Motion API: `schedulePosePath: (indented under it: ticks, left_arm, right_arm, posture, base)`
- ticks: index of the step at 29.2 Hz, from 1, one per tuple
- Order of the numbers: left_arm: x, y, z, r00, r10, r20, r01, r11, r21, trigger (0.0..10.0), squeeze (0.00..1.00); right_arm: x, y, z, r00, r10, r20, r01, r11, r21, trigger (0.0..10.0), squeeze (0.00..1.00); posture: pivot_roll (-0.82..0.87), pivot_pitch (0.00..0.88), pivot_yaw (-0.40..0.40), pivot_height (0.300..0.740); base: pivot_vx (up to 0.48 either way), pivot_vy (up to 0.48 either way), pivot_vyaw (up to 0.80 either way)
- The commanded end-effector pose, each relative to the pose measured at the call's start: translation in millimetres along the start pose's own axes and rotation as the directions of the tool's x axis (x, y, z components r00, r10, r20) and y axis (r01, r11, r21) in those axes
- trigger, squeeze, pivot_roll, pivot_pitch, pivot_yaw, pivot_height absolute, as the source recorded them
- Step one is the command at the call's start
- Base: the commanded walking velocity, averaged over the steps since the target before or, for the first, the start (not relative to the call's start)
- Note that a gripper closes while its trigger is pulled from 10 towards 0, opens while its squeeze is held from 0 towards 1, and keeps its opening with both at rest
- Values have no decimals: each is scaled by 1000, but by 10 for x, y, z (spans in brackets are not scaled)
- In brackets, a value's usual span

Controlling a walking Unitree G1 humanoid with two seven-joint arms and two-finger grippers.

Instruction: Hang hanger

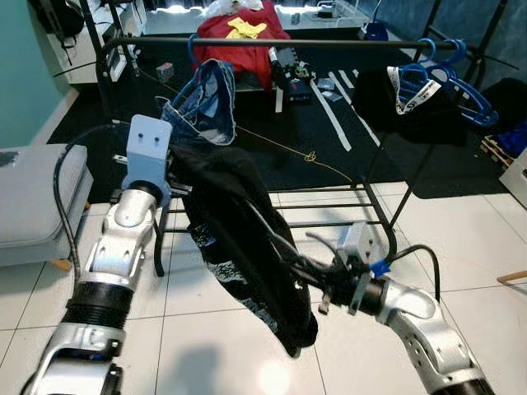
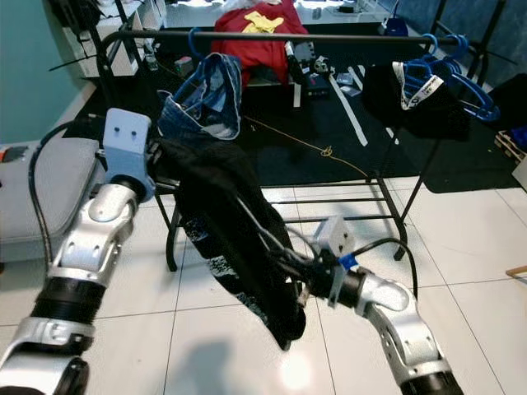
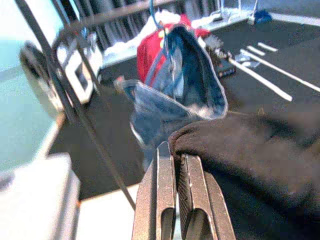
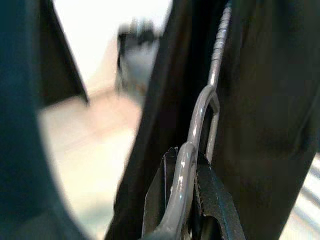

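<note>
I had the right gripper (image 1: 317,284) jaws clamped on the wire hanger (image 4: 197,135), left gripper (image 3: 172,175) pinching the black garment (image 1: 239,239) at ten o'clock, keeping it spread.

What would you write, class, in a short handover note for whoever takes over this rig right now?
Left gripper: jaws shut on the black garment, held up near the rack's left end.
Right gripper: jaws shut on the grey wire hanger, low in front of the rack, garment draped around it.
Rail: jeans and blue hangers already hang there.
Done: garment and hanger gripped.
Left: lift the hook onto the rail, release.
</note>
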State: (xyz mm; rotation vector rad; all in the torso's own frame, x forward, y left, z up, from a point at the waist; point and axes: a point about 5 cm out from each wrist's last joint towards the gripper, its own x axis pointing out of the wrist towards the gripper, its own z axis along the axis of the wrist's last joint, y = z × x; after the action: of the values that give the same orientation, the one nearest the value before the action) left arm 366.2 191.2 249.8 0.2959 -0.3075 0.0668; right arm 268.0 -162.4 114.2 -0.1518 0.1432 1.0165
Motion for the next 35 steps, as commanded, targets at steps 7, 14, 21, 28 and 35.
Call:
schedulePosePath:
  ticks: [7,14,21,28,35]
  left_arm:
    - [47,91,544,963,-51,265,40,998,45,0,0]
    - [35,-50,562,950,-144,278,145,989,19,0,0]
    - [-1,-208,432,940,-264,217,257,965,57,0,0]
    - [-36,-353,327,916,-369,154,348,926,148,0,0]
    - [-46,-374,373,897,-405,177,377,910,175,0,0]
  right_arm:
    - [-163,-78,-476,954,-154,-256,189,975,119,0,0]
    - [-94,-197,-361,955,-252,-153,271,955,118,0,0]
    - [66,-140,103,965,-187,182,188,982,16,0,0]
    - [111,-123,377,956,-117,268,146,985,-88,0,0]
    - [103,-319,442,942,-238,237,264,960,-88,0,0]
  posture:
    - [30,85,21,740]
    - [28,91,23,740]
    - [30,101,25,740]
    - [28,103,22,740]
    - [30,103,22,740]
  base:
    - [0,0,0]
    - [0,0,0]
    - [0,0,0]
    - [0,0,0]
    - [0,0,0]
